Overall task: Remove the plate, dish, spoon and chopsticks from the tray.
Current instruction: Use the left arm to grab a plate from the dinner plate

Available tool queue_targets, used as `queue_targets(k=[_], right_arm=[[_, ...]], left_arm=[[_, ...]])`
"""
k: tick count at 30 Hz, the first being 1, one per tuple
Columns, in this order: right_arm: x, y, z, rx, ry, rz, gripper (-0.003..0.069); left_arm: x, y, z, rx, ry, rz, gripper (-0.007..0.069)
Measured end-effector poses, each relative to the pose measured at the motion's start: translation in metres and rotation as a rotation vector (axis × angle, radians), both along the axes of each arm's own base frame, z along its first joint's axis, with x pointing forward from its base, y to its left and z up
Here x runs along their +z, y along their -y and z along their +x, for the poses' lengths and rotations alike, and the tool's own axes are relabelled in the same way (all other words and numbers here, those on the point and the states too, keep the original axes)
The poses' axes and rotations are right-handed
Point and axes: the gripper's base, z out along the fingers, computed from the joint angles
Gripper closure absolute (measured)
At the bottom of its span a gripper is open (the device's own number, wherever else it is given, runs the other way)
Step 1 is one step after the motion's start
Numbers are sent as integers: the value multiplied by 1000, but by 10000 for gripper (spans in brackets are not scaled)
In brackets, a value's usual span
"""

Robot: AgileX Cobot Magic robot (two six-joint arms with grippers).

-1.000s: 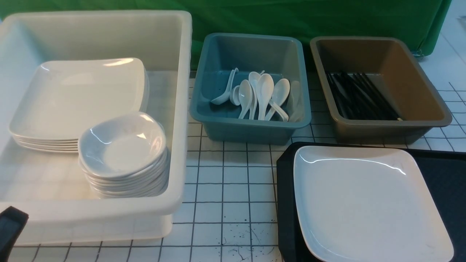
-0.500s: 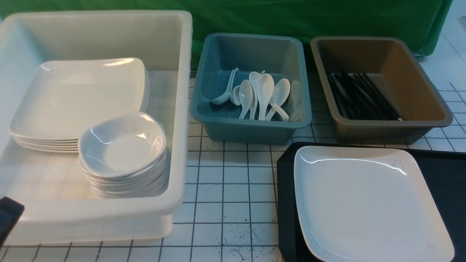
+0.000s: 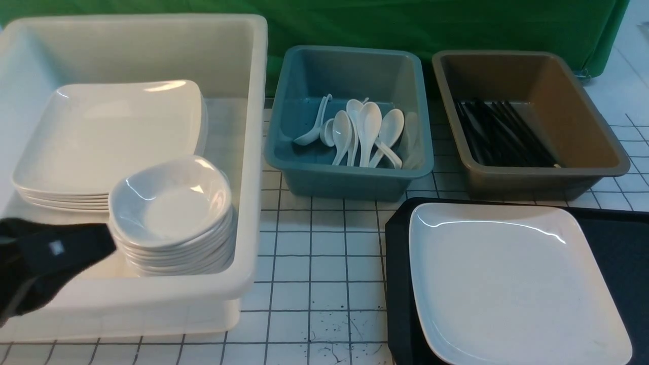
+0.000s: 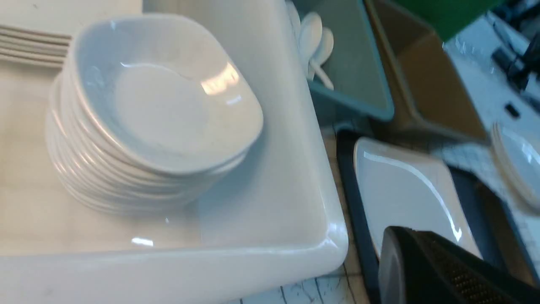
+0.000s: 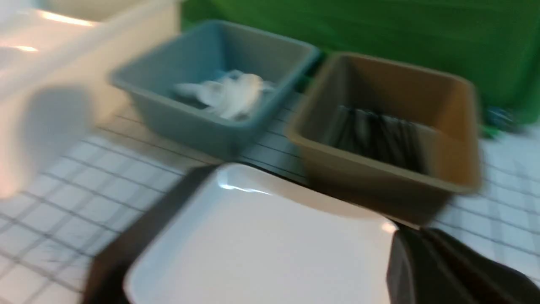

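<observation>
You are seeing only the large glossy white square plate (image 3: pixel 512 284) remaining on the black rectangular plastic tray (image 3: pixel 398 284); left gripper (image 3: pixel 76 248) holds nothing.

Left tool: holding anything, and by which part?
Nothing visible in the left tool; it hangs near the dish stack in the white tub. Open or shut: shut.

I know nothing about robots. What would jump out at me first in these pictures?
Most likely the big glossy white plate lying on the black tray at the near right. Next, the large white tub on the left holding stacked plates and small dishes, with the dark left gripper at its near-left corner. Behind sit a blue tub of white spoons and a brown tub of black chopsticks.
</observation>
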Motion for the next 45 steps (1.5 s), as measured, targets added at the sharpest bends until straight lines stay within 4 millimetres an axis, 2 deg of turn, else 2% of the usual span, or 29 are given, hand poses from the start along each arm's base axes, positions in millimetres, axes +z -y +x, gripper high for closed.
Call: queue_targets(k=[4,6,9,15,20,23,29,39,45], right_arm=[[-7,-15,-1,126,-1,31,663],[-7,-19,-3,180,-12,58,663],[-6,-26,-8,280,-31,104,663],[-3,-51,-24,587,-93,166,663],[-9,-76,-29,732,-216,75,663],[-10,-88,-32,802,-223,36,663],[-1,-107,-39,934,-118,66,663],[-5,-111,-40,959,-57,45,645],[-3,-111,-33,939,272,-154,550]], left_arm=[[8,13,30,-179,-141,-6,603],[5,19,45,-256,-192,-39,603],[-1,28,57,-317,-228,-78,603],[-15,60,67,-443,-287,-55,599],[-19,82,71,-491,-301,-17,570],[-20,89,71,-505,-295,-10,538],[-22,92,72,-499,-280,12,459],[-21,89,81,-435,-200,49,419],[-20,89,82,-427,-193,49,414]])
